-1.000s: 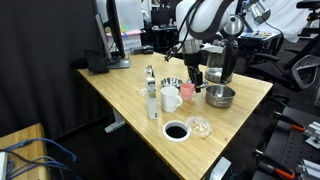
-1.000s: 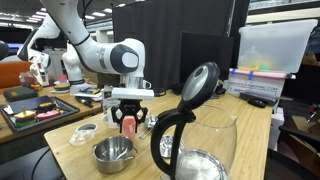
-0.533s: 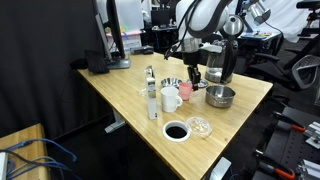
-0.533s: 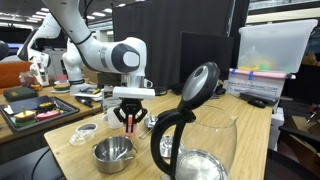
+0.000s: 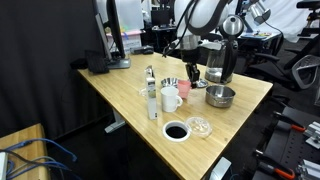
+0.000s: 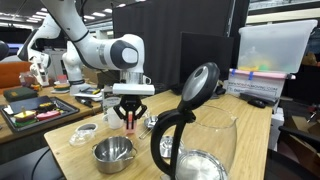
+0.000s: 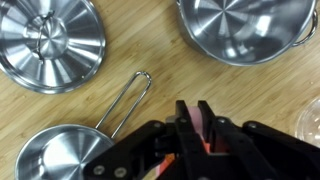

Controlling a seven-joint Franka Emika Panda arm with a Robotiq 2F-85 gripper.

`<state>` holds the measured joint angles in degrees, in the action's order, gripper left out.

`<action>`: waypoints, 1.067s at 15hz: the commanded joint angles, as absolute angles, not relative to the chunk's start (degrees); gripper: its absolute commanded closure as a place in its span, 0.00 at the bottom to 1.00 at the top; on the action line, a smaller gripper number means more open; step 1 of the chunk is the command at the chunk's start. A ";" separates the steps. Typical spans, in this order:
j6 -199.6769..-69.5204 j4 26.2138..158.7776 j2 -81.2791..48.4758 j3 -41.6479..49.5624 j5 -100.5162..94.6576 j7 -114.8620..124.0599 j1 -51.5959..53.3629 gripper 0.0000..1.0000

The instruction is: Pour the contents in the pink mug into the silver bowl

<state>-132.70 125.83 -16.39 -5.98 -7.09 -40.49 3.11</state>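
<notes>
Hanging claw [image 5: 190,77] at pink mug [image 5: 186,91] rim

Arm [image 6: 80,38]: reaches in from the upper left in an exterior view and bends at my round wrist joint [image 6: 125,52]. The last link drops straight down. In an exterior view my arm [image 5: 200,15] arches over from behind, again ending vertical.

Gripper [image 6: 128,118]: points straight down and hangs above the table without touching it. Linkages splay outward below the body and converge at the tips.

Wrist view: my gripper [image 7: 197,108] enters from the bottom edge. Fingers [image 7: 186,118] lie parallel and nearly together, pinching a narrow pink strip of the mug [image 7: 203,122]. Jaws closed on it.
</notes>
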 commanded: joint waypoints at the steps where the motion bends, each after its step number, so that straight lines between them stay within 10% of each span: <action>1: -130.98 126.64 -13.49 -6.07 -11.33 -39.59 3.55 0.96; 16: -127.17 137.09 0.13 -4.17 -29.96 -27.21 3.86 0.96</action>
